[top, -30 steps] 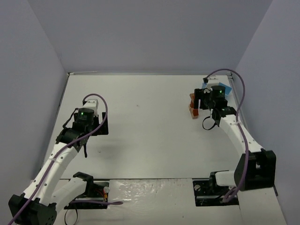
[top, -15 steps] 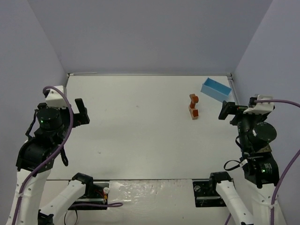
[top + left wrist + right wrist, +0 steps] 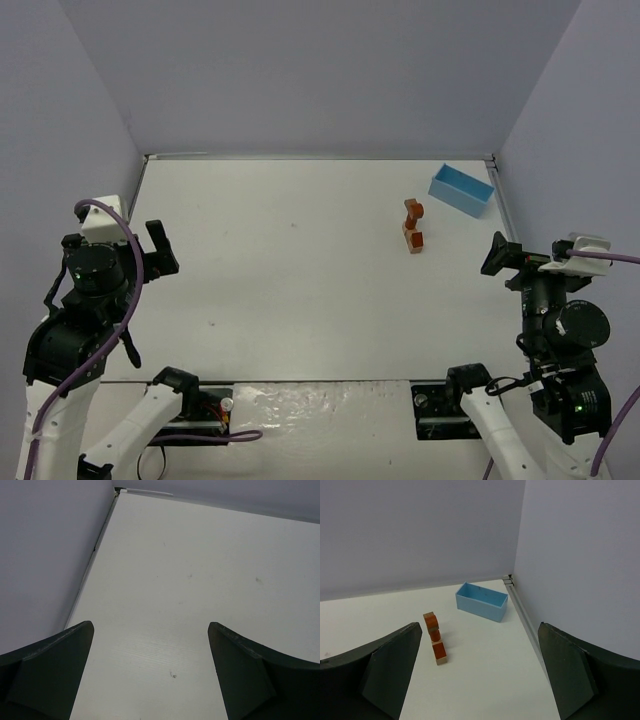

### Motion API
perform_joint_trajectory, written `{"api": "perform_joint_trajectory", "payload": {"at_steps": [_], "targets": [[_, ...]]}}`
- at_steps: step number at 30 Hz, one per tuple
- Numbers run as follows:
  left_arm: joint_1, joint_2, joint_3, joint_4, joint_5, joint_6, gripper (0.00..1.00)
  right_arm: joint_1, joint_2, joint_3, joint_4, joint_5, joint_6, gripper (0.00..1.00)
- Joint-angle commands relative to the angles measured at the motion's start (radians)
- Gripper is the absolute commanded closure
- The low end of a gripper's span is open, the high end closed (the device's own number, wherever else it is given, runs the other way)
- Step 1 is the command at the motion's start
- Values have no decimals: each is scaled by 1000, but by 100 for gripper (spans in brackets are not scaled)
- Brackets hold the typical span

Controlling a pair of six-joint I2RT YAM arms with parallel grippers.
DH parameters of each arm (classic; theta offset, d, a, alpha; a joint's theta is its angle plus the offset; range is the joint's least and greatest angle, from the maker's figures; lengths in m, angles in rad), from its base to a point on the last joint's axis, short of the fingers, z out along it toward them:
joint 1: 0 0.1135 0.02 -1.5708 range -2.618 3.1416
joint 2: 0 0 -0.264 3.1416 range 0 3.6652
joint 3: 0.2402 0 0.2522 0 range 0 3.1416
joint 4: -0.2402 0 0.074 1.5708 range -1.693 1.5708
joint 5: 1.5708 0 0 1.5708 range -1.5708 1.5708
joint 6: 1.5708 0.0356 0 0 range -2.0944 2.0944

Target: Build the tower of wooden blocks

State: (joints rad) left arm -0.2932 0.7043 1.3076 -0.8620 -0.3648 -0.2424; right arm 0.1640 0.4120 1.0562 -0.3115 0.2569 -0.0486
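The wood block tower [image 3: 412, 226] stands on the white table [image 3: 300, 260], far back on the right side. It is a small stack. In the right wrist view the tower [image 3: 435, 637] has an orange block with a tan bottom edge on the table. A smaller reddish piece sits on that block. An orange-brown block sits on top, and it sticks out a bit to the left of the ones below. Nothing touches the tower.

A light blue box [image 3: 461, 190] sits near the tower, a little farther back and closer to the right wall. The box and the tower are apart. From the right wrist view you can look into the box [image 3: 481, 601]. Its top is open, and only its blue inside shows.

The left end effector [image 3: 150, 630] is up over the left side of the table, well away from the tower. Its two dark fingers are spread wide, and only bare table shows between them. It holds nothing.

The right end effector [image 3: 480, 626] is at the right side, raised about midway between front and back. It points at the tower and the box from a good way off. Its fingers are spread wide too, and it holds nothing.

A purple cable [image 3: 128, 262] curls over the left arm.
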Motion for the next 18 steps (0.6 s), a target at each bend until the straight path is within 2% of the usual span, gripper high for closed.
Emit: {"api": "perform_joint_trajectory", "payload": {"at_steps": [1,18], "targets": [[6,15,-6,25,-10,-2,3,22,34,47,54,56,-11,0],[6,102,23,32,1,-42,3,42,55,74,47,25,-17,0]]}}
